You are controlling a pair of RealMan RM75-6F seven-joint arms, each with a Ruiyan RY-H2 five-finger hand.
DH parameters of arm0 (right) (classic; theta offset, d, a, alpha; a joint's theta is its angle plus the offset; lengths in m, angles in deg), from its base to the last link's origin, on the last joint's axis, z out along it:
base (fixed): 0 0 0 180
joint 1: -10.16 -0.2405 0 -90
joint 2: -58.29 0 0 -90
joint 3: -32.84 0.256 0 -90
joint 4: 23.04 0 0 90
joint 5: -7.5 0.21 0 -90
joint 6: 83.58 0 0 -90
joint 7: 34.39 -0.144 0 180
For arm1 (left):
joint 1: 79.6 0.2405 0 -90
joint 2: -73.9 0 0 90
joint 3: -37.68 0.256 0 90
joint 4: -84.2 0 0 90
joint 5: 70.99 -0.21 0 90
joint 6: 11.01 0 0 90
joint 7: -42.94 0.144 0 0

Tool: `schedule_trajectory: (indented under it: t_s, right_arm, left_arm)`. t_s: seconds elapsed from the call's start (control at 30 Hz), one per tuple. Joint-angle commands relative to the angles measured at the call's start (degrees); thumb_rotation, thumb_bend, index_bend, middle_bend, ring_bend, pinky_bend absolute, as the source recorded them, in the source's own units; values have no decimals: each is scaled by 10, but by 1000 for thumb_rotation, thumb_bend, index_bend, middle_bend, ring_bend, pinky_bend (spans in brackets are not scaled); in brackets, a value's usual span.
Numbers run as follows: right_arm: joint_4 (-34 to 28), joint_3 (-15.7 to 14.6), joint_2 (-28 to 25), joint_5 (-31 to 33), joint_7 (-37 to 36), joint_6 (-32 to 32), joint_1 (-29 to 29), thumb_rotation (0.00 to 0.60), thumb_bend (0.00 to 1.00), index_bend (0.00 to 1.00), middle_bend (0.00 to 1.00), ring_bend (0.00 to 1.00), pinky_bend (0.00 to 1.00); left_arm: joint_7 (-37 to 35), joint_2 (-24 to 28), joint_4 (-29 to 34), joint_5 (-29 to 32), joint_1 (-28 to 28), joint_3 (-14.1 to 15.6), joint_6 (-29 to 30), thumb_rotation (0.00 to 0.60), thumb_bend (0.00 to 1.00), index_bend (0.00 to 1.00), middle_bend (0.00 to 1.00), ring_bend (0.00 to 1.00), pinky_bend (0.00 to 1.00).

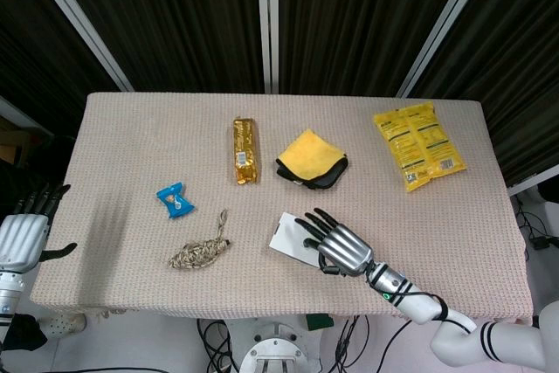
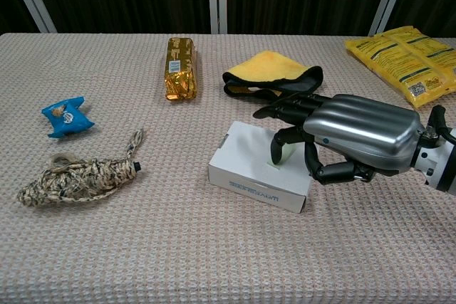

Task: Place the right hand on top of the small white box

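Box: small white box (image 2: 255,166) lies on bench (image 2: 214,261), near front edge.
Right hand (image 2: 353,135): over box's right end, fingers (image 2: 279,143) apart, seemingly touching its top.
Left hand (image 1: 19,238): off bench's left edge, fingers apart.

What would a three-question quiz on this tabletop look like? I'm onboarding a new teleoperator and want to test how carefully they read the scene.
1. True or false: the right hand reaches over the small white box.
2. Which item lies beside the yellow cloth, on its left in the head view?
A. gold packet
B. blue wrapper
C. yellow bag
3. Fill in: the left hand is off the table's ____ edge.

Key: 1 true; 2 A; 3 left.
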State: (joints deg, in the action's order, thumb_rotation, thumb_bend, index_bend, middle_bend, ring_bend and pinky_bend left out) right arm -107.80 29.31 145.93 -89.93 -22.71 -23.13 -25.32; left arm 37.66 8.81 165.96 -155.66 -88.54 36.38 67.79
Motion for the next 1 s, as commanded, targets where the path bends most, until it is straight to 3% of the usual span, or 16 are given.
schedule_trajectory:
  t_s: [0.03, 1.0]
  right_arm:
    - [-1, 0, -1, -4, -3, 7, 2, 157, 1000, 358, 0, 0, 0]
    - [-6, -10, -2, -11, -6, 8, 6, 158, 1000, 358, 0, 0, 0]
  left_arm:
    - [0, 0, 0, 0, -1, 0, -1, 600, 22, 83, 56, 0, 93]
    - [-1, -1, 0, -2, -2, 0, -2, 600, 22, 83, 56, 0, 93]
